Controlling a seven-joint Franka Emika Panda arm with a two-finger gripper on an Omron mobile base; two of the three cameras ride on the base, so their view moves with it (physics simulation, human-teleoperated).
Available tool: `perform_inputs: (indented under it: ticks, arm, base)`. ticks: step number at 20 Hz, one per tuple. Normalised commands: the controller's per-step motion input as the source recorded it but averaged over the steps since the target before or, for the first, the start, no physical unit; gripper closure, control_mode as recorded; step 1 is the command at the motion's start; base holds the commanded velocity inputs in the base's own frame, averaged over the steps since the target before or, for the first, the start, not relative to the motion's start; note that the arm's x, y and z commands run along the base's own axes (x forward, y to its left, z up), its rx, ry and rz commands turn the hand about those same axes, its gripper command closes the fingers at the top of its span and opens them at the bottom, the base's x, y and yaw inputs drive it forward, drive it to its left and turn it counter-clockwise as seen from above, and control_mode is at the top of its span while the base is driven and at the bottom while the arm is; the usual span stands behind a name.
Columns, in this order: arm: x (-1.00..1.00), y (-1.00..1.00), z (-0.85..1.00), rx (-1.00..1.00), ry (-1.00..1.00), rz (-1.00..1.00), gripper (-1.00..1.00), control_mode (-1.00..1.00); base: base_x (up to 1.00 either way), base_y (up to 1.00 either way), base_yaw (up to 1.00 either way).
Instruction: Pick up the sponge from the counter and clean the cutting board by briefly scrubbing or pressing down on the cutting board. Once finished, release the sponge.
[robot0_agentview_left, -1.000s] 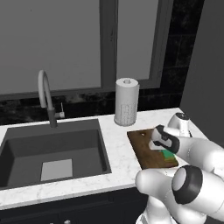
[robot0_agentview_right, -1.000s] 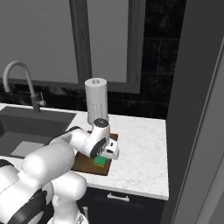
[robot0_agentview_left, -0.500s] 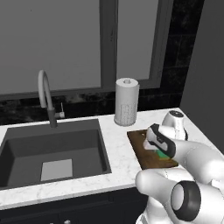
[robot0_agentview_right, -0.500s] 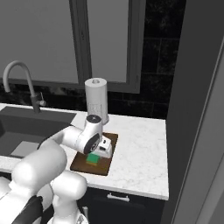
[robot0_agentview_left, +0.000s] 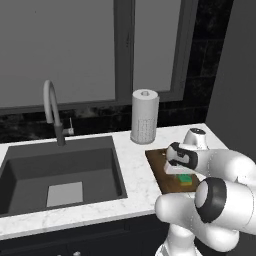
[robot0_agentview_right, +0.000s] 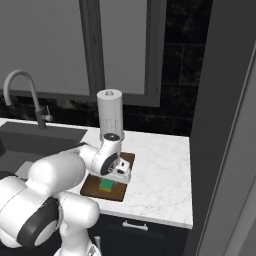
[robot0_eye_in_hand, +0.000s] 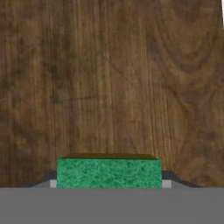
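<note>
Far to the left of the pincer, a dark sink (robot0_agentview_left: 60, 172) is sunk into the white marble counter (robot0_agentview_left: 135, 172), with a curved grey faucet (robot0_agentview_left: 52, 112) standing at its back edge. Behind the counter runs a dark tiled splashback under a tall window with a dark frame. A paper towel roll (robot0_agentview_left: 144, 116) stands upright on the counter just behind and left of the pincer. The gripper (robot0_agentview_left: 184, 176) is low over the cutting board (robot0_agentview_left: 162, 172), clamped on the sponge (robot0_agentview_left: 186, 179), which lies against the wood near the board's front end. In the hand view the sponge's green face (robot0_eye_in_hand: 108, 173) sits between the two tips, with brown grain (robot0_eye_in_hand: 109, 78) all around. To the right of the pincer lies bare counter, then a dark wall panel (robot0_agentview_right: 227, 120). The arm's white body covers the board's right side in the left base view and its left side in the right base view. The sponge's yellow layer is hard to make out.
</note>
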Motion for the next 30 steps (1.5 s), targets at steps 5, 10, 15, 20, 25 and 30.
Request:
perform_inputs:
  ticks: [5,10,15,20,25,30]
  arm:
    - [-0.01,0.32,-0.54,0.0,-0.03,0.0,1.0,-1.0]
    - [-0.25,0.56,0.0,0.0,-0.05,0.0,1.0,-1.0]
    - [-0.15,0.58,-0.13,0.0,0.0,0.0,1.0,-1.0]
    - [0.02,0.27,-0.5,-0.01,0.0,0.0,1.0,-1.0]
    - [0.08,0.04,-0.43,0.0,0.0,0.0,1.0,-1.0]
    - [0.14,0.0,-0.01,0.0,-0.04,0.0,1.0,-1.0]
  base:
    - [0.0,0.0,0.0]
    - [0.0,0.0,0.0]
    - [0.0,0.0,0.0]
    - [0.0,0.0,0.0]
    - [0.0,0.0,0.0]
    - [0.0,0.0,0.0]
